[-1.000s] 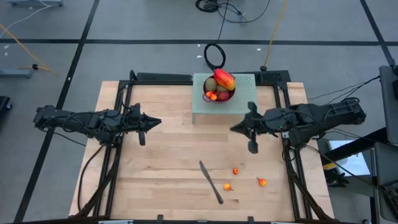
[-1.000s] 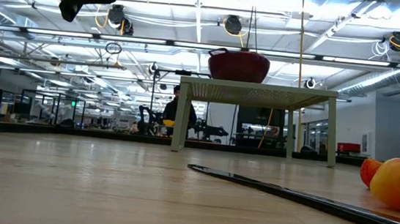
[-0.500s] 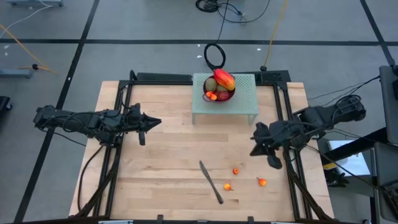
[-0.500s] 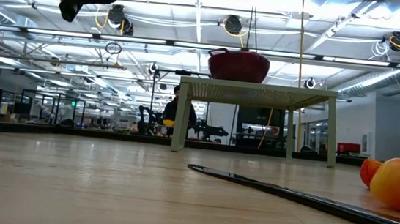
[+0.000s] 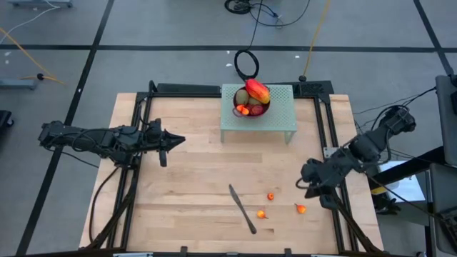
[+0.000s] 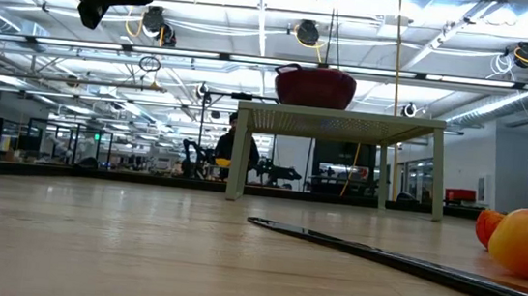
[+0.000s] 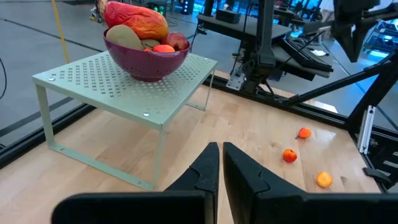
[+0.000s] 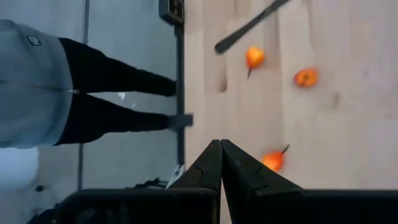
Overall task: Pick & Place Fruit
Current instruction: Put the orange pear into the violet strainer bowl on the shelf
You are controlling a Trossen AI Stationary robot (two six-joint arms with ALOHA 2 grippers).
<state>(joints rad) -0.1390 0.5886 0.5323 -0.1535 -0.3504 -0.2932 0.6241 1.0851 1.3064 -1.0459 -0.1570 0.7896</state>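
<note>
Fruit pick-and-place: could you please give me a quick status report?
Both hands shut, empty: left hand over the table's left side, right hand by the right edge. Three small orange fruits loose on the table. Knife beside them.

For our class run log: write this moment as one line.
left tool: shut, waiting | right tool: shut, near three loose fruits | bowl: on stand

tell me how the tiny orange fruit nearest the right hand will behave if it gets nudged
The tiny orange fruit looks rounded with a thin stem, so it would probably roll, unevenly. It seems light, lying loose on the bare table; the shut right hand could easily flick it away.
</note>
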